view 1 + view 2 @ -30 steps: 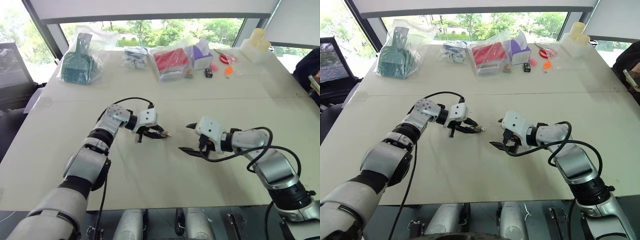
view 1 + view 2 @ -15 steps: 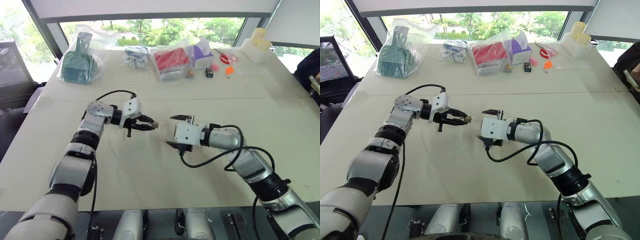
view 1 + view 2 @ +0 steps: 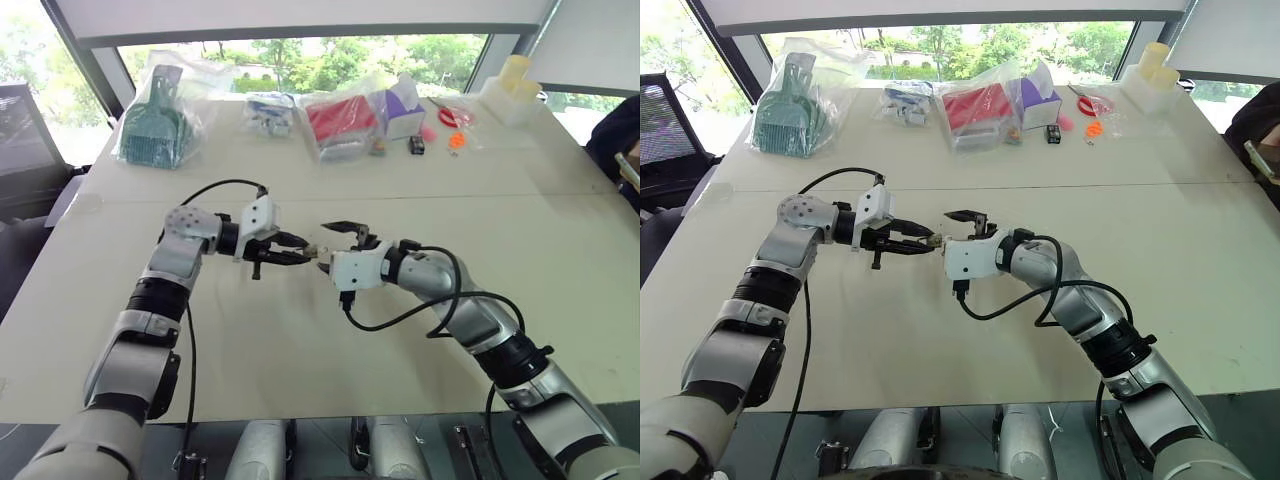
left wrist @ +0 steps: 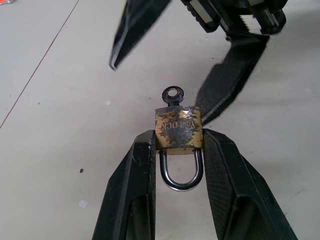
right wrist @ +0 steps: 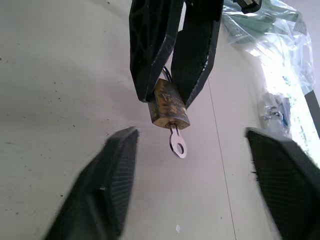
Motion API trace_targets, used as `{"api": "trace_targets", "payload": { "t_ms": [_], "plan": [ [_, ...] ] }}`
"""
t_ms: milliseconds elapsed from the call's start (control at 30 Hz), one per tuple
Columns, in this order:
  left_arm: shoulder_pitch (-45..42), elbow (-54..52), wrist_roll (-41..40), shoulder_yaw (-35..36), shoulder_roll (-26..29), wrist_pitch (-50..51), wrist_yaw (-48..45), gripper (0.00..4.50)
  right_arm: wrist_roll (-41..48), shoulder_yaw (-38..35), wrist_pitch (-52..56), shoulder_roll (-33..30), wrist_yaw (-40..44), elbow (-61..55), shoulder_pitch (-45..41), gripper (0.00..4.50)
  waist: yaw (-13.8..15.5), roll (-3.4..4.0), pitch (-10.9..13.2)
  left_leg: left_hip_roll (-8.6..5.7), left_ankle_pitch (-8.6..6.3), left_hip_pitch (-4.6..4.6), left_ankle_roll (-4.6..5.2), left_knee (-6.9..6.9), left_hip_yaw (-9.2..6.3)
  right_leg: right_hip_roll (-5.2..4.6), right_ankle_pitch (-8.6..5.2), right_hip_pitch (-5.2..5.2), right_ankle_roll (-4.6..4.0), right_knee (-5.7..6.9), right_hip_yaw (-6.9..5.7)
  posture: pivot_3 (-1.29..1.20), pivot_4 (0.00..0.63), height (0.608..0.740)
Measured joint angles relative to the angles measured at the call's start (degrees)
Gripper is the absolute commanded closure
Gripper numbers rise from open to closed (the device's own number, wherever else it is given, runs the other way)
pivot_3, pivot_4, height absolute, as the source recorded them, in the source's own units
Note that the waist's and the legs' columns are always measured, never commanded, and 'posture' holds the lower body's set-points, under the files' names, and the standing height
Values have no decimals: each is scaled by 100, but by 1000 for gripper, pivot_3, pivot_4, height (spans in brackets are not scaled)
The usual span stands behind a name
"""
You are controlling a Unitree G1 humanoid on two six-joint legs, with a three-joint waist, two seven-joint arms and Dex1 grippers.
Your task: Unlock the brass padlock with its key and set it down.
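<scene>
The left gripper [image 4: 177, 145] is clamped on the two sides of the brass padlock [image 4: 178, 129] and holds it in the air above the table [image 3: 300, 340], with the silvery shackle turned back toward the wrist between the fingers. The key [image 4: 172, 96] sits in the far end of the lock, its long axis in line with the lock body and its round head pointing toward the right gripper [image 5: 200, 165]. That gripper has its fingers [image 5: 112, 170] wide apart on either side of the key head, near it but not touching.
</scene>
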Motion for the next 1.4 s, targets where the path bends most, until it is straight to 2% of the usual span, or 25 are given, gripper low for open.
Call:
{"api": "trace_targets", "payload": {
  "t_ms": [133, 167, 433, 633, 800, 1100, 1400],
  "plan": [
    [9, -5, -17, -1, 18, 0, 58, 3746, -16, 2, -20, 29, 59, 67, -2, 4378, 5, 0, 0, 0, 0, 0, 0, 0, 0, 0, 0, 0, 0, 0, 0, 0, 150, 740],
    [7, -7, -24, 9, 19, -5, 93, 3746, -31, 14, -25, 39, 103, 90, -2, 4452, 5, 0, 0, 0, 0, 0, 0, 0, 0, 0, 0, 0, 0, -1, 0, 0, 150, 740],
    [9, -5, 1, -26, 34, -122, 147, 3746, 114, -104, 189, 150, 386, 75, -27, 4452, 3, 0, 0, 0, 0, 0, 0, 0, 1, 0, 0, 0, 0, 0, 0, 0, 150, 740],
    [93, -67, 340, -210, 49, -1258, 431, 3746, 1182, -443, 2130, 348, 1570, -231, -302, 4452, 11, 0, 0, 1, 0, 1, 0, 0, 0, 0, 1, 1, -2, 0, 1, 0, 150, 740],
    [119, -66, 503, -310, 130, -2169, 515, 3746, 1756, -522, 3544, 389, 2144, -348, -698, 4452, 7, 1, 0, 2, 0, 2, 0, 0, -1, 0, 1, 1, -2, 1, 0, 0, 150, 740],
    [124, -62, 505, -402, 196, -2730, 567, 3746, 2144, -613, 4819, 422, 2207, -683, -872, 4452, 8, 1, 0, 0, 0, 1, 0, 0, 0, -1, 1, 1, -2, 1, 0, 0, 150, 740],
    [85, 233, 665, -419, 287, -3669, 833, 3746, 2260, -593, 5103, 489, 1979, -803, -925, 4452, 12, 1, 0, 0, 0, 1, 0, 0, 0, -1, 1, 0, -1, 1, -1, 0, 150, 740]
  ]
}}
